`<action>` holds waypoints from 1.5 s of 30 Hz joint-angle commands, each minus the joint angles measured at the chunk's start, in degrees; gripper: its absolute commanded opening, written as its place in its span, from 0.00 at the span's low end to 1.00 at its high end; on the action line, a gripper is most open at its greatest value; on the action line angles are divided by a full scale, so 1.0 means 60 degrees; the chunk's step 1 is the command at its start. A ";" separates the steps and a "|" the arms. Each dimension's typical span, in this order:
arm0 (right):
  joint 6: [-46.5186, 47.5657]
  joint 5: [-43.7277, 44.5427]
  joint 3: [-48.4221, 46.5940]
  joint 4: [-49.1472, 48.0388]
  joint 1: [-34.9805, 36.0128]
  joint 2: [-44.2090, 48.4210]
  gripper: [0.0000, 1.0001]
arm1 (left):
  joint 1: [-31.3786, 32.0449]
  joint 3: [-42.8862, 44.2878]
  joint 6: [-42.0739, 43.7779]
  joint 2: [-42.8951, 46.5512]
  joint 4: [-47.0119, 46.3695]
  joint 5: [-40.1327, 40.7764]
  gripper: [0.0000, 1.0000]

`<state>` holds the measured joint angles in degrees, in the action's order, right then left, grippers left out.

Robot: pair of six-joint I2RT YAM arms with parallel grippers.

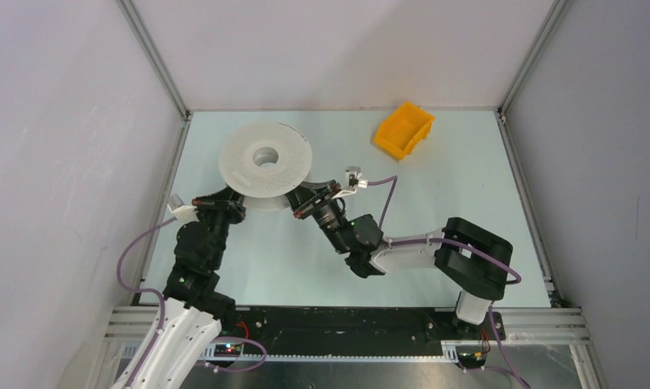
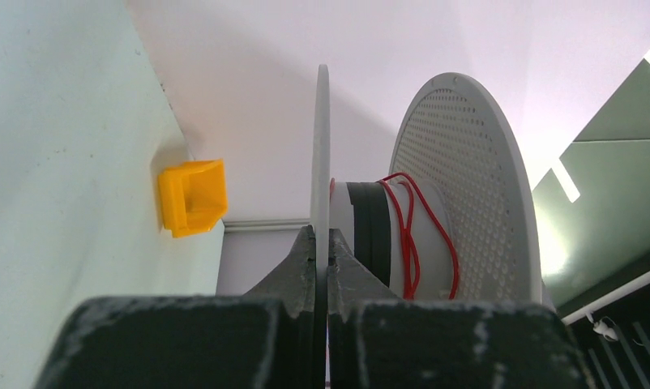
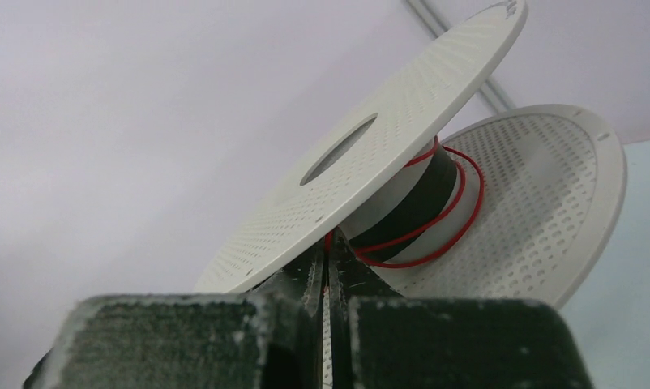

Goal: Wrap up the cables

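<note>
We hold the spool (image 1: 242,162), upper centre of the overhead view, by its rim. Left gripper (image 2: 322,243) is clenched on a flange edge, likely steadying it; right gripper pinches the red cable. The cable (image 2: 406,243) loops loosely round the hub.

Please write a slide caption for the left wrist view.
Left gripper clamps a flange of the white spool; red cable loops loosely around the hub.
</note>
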<state>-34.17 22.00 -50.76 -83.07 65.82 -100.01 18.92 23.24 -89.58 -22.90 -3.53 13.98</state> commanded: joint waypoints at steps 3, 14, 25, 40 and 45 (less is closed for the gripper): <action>0.1108 0.1997 -0.0548 0.1767 0.0457 -0.0473 0.00 | 0.0158 0.0496 -0.0309 0.0172 -0.1296 -0.0718 0.00; 0.1456 0.2620 -0.0551 0.2068 0.0781 -0.0676 0.06 | 0.0158 0.0455 -0.0287 0.0081 -0.1296 -0.0537 0.00; 0.1728 0.2433 -0.0100 0.2103 0.0953 -0.0168 0.22 | 0.0169 0.0331 -0.0224 0.0154 -0.1298 -0.0447 0.00; 0.2540 0.1963 0.0839 0.1715 0.1012 0.0986 0.43 | 0.0161 0.0266 -0.0151 0.0160 -0.1297 -0.0388 0.00; 0.2697 0.1679 0.1172 0.1849 0.1003 0.1443 0.48 | 0.0158 0.0201 -0.0129 0.0145 -0.1300 -0.0361 0.00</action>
<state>-20.34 33.12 -45.41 -74.30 71.75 -93.97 19.27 23.24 -86.54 -23.55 -1.08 13.47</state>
